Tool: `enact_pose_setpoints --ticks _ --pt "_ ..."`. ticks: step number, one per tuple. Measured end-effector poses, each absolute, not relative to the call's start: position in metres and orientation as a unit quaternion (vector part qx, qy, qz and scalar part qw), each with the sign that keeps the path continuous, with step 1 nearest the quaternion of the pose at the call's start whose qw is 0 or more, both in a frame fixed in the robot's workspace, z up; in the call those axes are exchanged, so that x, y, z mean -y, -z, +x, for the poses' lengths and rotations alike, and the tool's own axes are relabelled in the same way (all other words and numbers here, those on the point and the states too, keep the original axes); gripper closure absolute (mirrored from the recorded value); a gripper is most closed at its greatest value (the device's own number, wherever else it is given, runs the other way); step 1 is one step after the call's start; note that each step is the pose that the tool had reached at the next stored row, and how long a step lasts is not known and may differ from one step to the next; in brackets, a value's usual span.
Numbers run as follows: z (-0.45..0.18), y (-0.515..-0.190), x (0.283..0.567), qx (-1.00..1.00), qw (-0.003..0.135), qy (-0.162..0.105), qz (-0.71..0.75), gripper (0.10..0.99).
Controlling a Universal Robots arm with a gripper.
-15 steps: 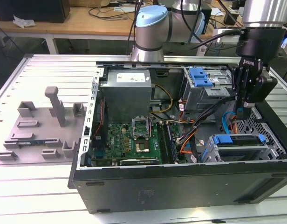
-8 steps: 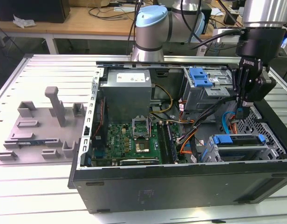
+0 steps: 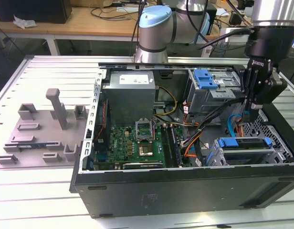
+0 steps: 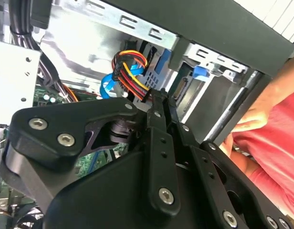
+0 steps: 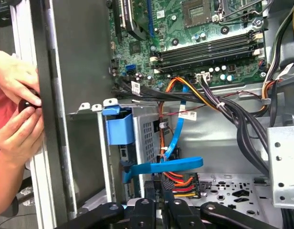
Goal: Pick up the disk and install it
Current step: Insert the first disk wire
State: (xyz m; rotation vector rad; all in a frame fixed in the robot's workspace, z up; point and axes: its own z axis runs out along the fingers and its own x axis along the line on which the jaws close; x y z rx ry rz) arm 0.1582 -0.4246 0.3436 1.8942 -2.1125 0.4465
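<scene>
The disk (image 3: 246, 143), a silver body in a bright blue carrier, lies inside the lower drive cage at the front corner of the open computer case (image 3: 185, 183), on the exterior view's right. The carrier's blue end (image 5: 119, 128) shows at the cage mouth in the first wrist view. My gripper (image 3: 252, 112) hangs just above and behind that cage, apart from the disk. Its black fingers (image 4: 159, 124) stand together, shut. The plug of a red, yellow and black wire bundle (image 4: 132, 74) ends right at the fingertips; whether it is pinched I cannot tell.
A blue flat cable (image 5: 163, 167) crosses just ahead of the gripper (image 5: 161, 193). The motherboard (image 3: 137, 140) and the power supply (image 3: 130, 93) fill the case's left half in the exterior view. A person's hands (image 5: 15, 102) rest at the case's outer wall. A grey fixture plate (image 3: 42, 133) lies beside the case.
</scene>
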Motion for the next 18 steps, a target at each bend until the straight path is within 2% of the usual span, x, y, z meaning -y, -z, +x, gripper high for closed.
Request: enact_pose_setpoints --ticks 6,10,15,18 --pt "0.160 -0.344 0.436 0.729 0.134 -0.150 0.654 0.918" --pt "0.160 -0.344 0.439 0.731 0.128 -0.139 0.656 0.918" --pt "0.161 -0.344 0.439 0.738 0.096 -0.102 0.660 0.918" --pt "0.161 -0.351 0.442 0.739 0.086 -0.091 0.662 0.918"
